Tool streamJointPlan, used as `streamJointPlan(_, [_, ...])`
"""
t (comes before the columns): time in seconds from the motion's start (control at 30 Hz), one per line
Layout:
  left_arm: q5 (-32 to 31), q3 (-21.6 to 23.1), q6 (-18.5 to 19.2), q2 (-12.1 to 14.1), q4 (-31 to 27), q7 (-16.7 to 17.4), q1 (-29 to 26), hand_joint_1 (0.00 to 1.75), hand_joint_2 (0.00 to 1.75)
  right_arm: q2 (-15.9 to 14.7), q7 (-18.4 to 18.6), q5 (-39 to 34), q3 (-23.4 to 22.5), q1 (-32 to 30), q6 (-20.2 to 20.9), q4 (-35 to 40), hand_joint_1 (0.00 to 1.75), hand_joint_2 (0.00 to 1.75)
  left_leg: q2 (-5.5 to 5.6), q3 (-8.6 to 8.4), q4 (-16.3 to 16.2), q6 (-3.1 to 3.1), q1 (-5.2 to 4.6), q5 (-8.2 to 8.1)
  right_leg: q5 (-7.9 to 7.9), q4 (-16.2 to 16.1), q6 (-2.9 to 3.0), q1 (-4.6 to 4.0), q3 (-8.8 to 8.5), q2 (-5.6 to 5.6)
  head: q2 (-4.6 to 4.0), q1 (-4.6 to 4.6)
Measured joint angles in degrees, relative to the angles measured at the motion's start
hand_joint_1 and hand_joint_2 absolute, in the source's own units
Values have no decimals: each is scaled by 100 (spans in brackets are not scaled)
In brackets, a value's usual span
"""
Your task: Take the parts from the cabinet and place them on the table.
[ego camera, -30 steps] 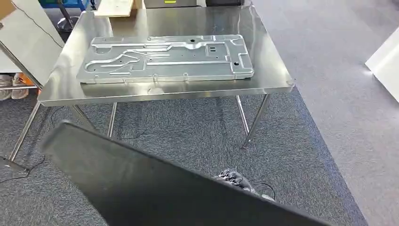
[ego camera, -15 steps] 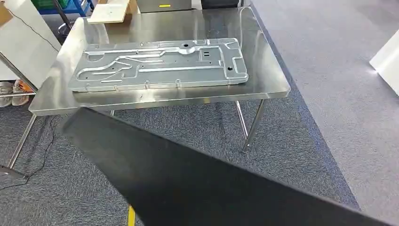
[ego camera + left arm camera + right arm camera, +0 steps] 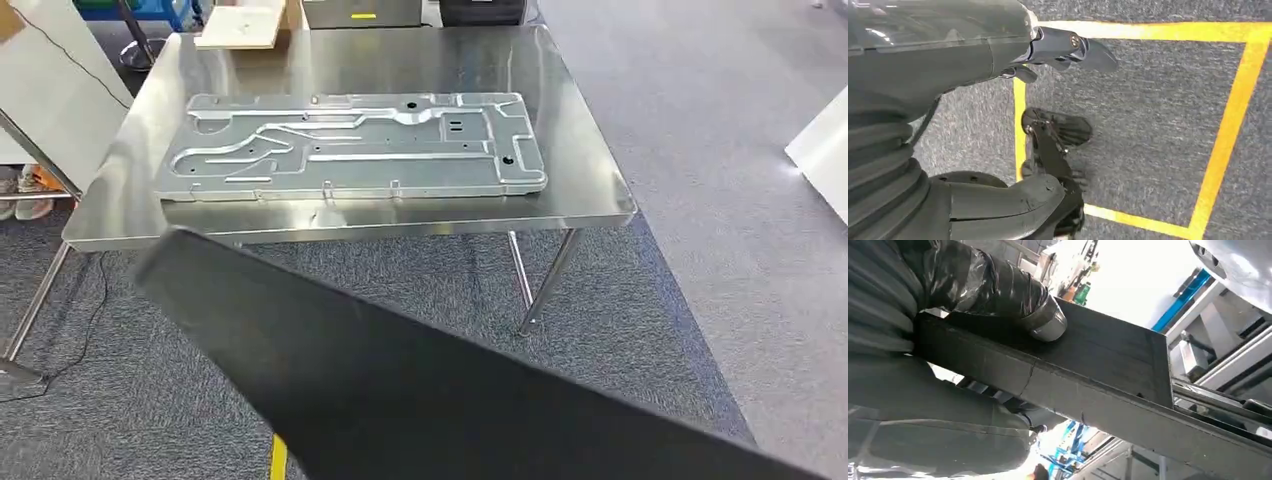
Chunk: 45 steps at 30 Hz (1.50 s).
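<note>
A large flat black panel (image 3: 450,390) slants across the foreground of the head view, its upper corner reaching toward the table's near edge. In the right wrist view my right hand (image 3: 948,285) grips this black panel (image 3: 1098,370), thumb pressed on its face. My left hand (image 3: 1048,95) hangs over the carpet, thumb and dark fingers apart, holding nothing. On the steel table (image 3: 590,170) ahead lies a long stamped silver metal plate (image 3: 350,145), flat and lengthwise.
A cardboard box (image 3: 245,25) sits at the table's far edge. White boards stand at the left (image 3: 50,80) and right (image 3: 820,150). Shoes (image 3: 25,190) lie left of the table. Yellow tape (image 3: 1218,150) marks the grey carpet. The table's legs (image 3: 545,280) show under its front edge.
The camera has shifted a little, so the table sits slightly differently in the picture. The black panel stands higher in view than one second ago. The silver plate lies as before.
</note>
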<state>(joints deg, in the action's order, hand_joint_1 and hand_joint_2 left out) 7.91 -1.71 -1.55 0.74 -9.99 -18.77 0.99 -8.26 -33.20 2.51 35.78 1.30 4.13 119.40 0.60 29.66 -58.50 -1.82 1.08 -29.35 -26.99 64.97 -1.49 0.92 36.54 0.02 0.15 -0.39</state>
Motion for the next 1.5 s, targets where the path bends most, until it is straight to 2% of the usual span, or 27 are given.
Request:
streamJointPlan(0.03, [0,-4,0,0,2,-2,-4,0,175,0,0,-2,-2,1,0,-2,175,175,-3,-11,6,27,1,-49,157,-416,34,-7,-148,-1,0,0])
streamJointPlan(0.17, [7,-22,4,0,2,-18,21,0,175,0,0,-9,-7,-10,0,-9,175,175,-12,-72,82,148,-34,-115,-7,-514,159,-72,-197,33,0,-2])
streamJointPlan(0.23, [7,-33,13,2,-2,-24,36,0,175,0,0,-9,-7,-15,0,0,175,175,-27,-137,-2,211,-24,-184,-21,-620,228,-4,-335,28,0,0])
streamJointPlan(0.27, [7,-39,15,0,-2,-22,43,0,175,0,-2,-9,-7,-11,0,0,175,175,-30,-26,-250,226,-24,-285,-54,-641,279,-6,-388,13,0,-4])
streamJointPlan(0.33, [7,-46,28,2,-2,-20,36,0,175,0,-2,-9,-7,-12,2,0,175,175,-29,574,-1260,255,-20,-667,-134,-643,328,-20,-469,-10,0,-2])
streamJointPlan(0.37, [7,-50,28,2,-2,-20,23,0,175,0,-2,-9,-7,-20,2,-2,175,175,-30,846,-1641,264,-18,-737,-174,-641,334,-25,-510,-8,0,-2])
streamJointPlan(0.4, [7,-50,28,0,0,-18,0,0,175,0,-2,-9,-7,-25,2,-2,175,175,-30,1036,-1811,268,-18,-671,-223,-640,334,-26,-564,0,0,-2])
streamJointPlan(0.43, [7,-50,28,0,0,-18,-10,0,175,0,-2,-9,-7,-27,2,-2,175,175,-30,1080,-1710,262,-18,-486,-272,-640,329,-26,-631,8,0,-4])
streamJointPlan(0.53, [7,-55,26,7,0,-20,-12,0,175,0,-2,-9,-7,-27,17,-2,175,175,-40,691,-396,194,-19,513,-469,-643,276,-24,-900,12,0,-2])
streamJointPlan(0.6, [7,-55,26,11,2,-20,-16,0,175,0,-2,-11,-7,-24,17,-4,175,175,-47,539,-117,145,-70,360,-564,-639,190,-59,-934,26,0,-4])
streamJointPlan(0.7, [7,-55,26,11,2,-17,-10,0,175,0,-7,-11,-7,-25,17,-4,175,175,-33,493,-78,48,-67,304,-512,-651,106,-58,-1002,9,0,-2])
streamJointPlan(0.77, [4,-55,18,7,2,-28,-12,0,175,0,-11,-15,-9,-25,18,2,175,175,-24,335,0,-17,-25,277,-550,-346,67,-44,-887,10,0,0])
streamJointPlan(0.8, [-6,-57,13,9,2,-33,-6,0,175,0,-22,-20,-11,-15,20,2,175,175,-27,296,11,-53,-24,246,-648,28,38,-36,-640,8,0,0])
streamJointPlan(0.9, [-13,-61,9,11,2,-35,-10,0,175,0,-20,-24,-11,-50,20,-2,175,175,-21,165,11,-52,-30,106,-1111,1063,-18,-12,204,6,0,0])
streamJointPlan(0.93, [-18,-61,9,9,2,-35,-17,0,175,0,-22,-26,-11,-52,20,-2,175,175,-15,95,11,-43,-30,54,-1067,1045,-21,-11,314,5,0,0])
streamJointPlan(0.97, [-24,-61,9,9,2,-35,-25,0,175,0,-28,-26,-13,-52,17,-2,175,175,-10,6,11,-28,-30,-7,-883,832,-12,-9,323,3,0,0])
streamJointPlan(1.03, [-37,-61,9,9,2,-44,-21,0,175,0,-52,0,-15,-51,13,0,175,175,-7,-211,15,6,-30,-151,-172,-51,34,-18,113,3,0,0])
streamJointPlan(1.07, [-48,-61,9,7,2,-46,-39,0,175,0,-57,7,-20,-50,11,-2,175,175,-7,-226,34,25,-30,-213,280,-409,87,-30,56,-3,0,2])
streamJointPlan(1.1, [-50,-61,9,0,7,-50,-11,0,175,-4,-68,15,-28,-52,2,-9,175,175,-4,-278,21,63,-45,-258,136,-344,118,-95,139,-9,0,0])
streamJointPlan(1.17, [-61,-61,9,2,7,-66,4,0,175,-11,-66,26,-44,-61,-11,4,175,175,-16,-382,47,136,-42,-289,195,-442,210,-113,104,8,0,18])
streamJointPlan(1.27, [-66,-61,18,9,7,-81,26,0,175,-15,-70,94,-57,-15,-50,44,175,175,-30,-367,-173,217,-38,-291,128,-537,334,-62,-149,14,0,15])
streamJointPlan(1.3, [-70,-61,28,9,7,-83,36,0,175,-20,-72,120,-63,18,-83,55,175,175,-29,-188,-497,223,-36,-329,92,-553,373,-64,-198,11,0,11])
streamJointPlan(1.37, [-87,-59,44,11,7,-85,41,0,175,-28,-66,179,-122,80,-138,83,175,175,-29,363,-1264,273,-28,-679,19,-553,403,-73,-267,7,0,13])
streamJointPlan(1.4, [-90,-61,44,11,7,-83,35,0,175,-52,-66,201,-181,102,-168,96,175,175,-29,600,-1517,284,-28,-877,-27,-552,411,-78,-312,13,0,13])
streamJointPlan(1.43, [-94,-59,44,11,7,-83,18,0,175,-72,-66,205,-241,126,-184,98,175,175,-29,746,-1577,278,-28,-914,-73,-552,409,-81,-370,30,0,13])
streamJointPlan(1.47, [-98,-61,44,11,7,-81,0,0,175,-94,-61,208,-302,149,-186,98,175,175,-30,784,-1429,273,-29,-784,-124,-552,405,-84,-435,40,0,13])
streamJointPlan(1.5, [-98,-59,44,11,7,-81,-3,0,175,-109,-61,208,-354,165,-188,98,175,175,-30,742,-1109,249,-30,-505,-177,-552,397,-88,-513,43,0,13])
